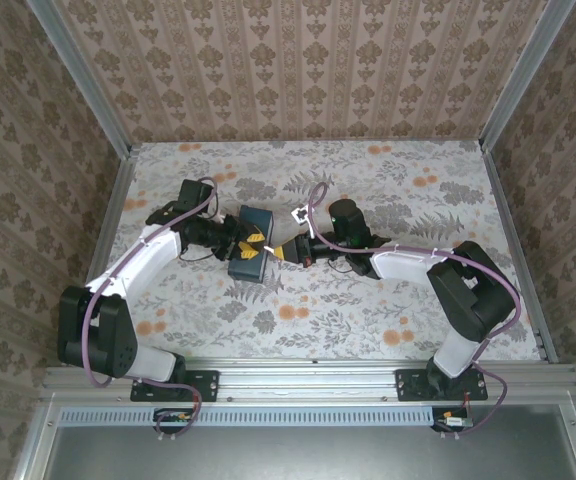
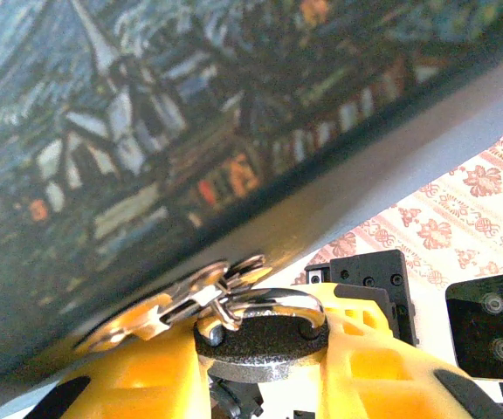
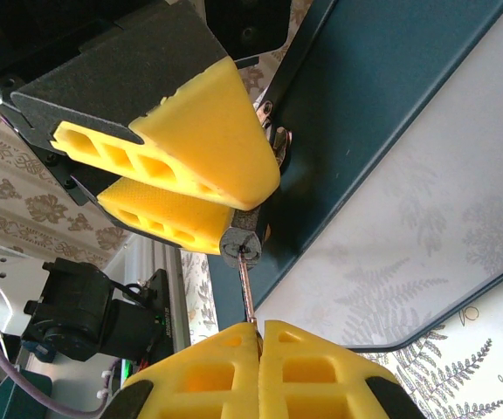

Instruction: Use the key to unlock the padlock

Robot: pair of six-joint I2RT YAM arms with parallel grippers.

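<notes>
Where the two arms meet, near the middle of the fern-patterned table [image 1: 418, 300], a dark blue box [image 1: 252, 268] is tilted between them. The left wrist view shows its broad face printed with a night-sky painting of a village and a steeple. The left arm [image 1: 143, 262] reaches in from the left and the right arm [image 1: 408, 262] from the right, so the two grippers face each other across the box's right edge.

The left gripper [image 1: 246, 243] has its yellow fingers [image 2: 365, 358] pressed together on the padlock [image 2: 265, 342], one on each side of its dark grey body. In the right wrist view the same fingers [image 3: 182, 148] come down from the upper left, with the padlock [image 3: 240, 245] at their tips, right against the box's edge. The silver shackle [image 2: 278, 301] curves up out of the body and passes through a metal clasp [image 2: 190, 301] on the box's rim.

The right gripper [image 3: 260, 336] sits just below the padlock, apart from it, with its two yellow pads closed on the key [image 3: 246, 292]. Only the thin metal blade shows. It runs from between the pads up to the round underside of the padlock and touches it there. How far the tip enters the keyway cannot be made out.
</notes>
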